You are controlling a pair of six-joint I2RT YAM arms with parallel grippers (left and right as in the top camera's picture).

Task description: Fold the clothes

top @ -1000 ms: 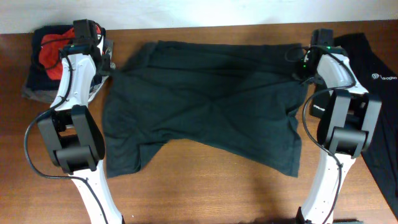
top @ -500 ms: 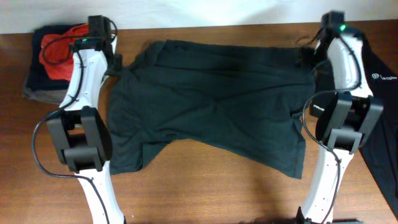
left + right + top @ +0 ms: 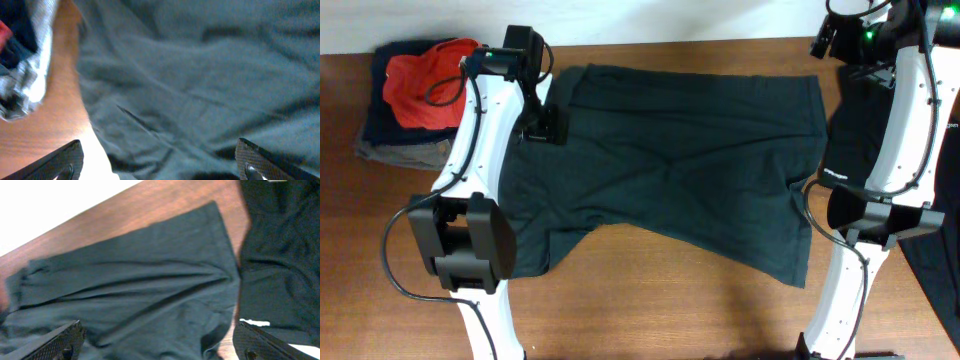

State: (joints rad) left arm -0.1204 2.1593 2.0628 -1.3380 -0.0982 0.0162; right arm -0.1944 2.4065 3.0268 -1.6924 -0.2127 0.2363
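Across the table (image 3: 650,310), dark shirt (image 3: 670,160) spread flat, creased, left fingers (image 3: 62,161) wide, right fingers (image 3: 62,341) wide

the left arm (image 3: 472,138) and right arm (image 3: 912,110) have white, rounded links and chunky black joint housings. a thin black cable (image 3: 386,250) loops beside the left one, another (image 3: 808,215) beside the right. a small green light (image 3: 867,35) glows near the right wrist. on the left hand (image 3: 160,167) the fingertips (image 3: 62,160) are dark pointed wedges with pale oval holes; the right hand (image 3: 160,345) looks the same.
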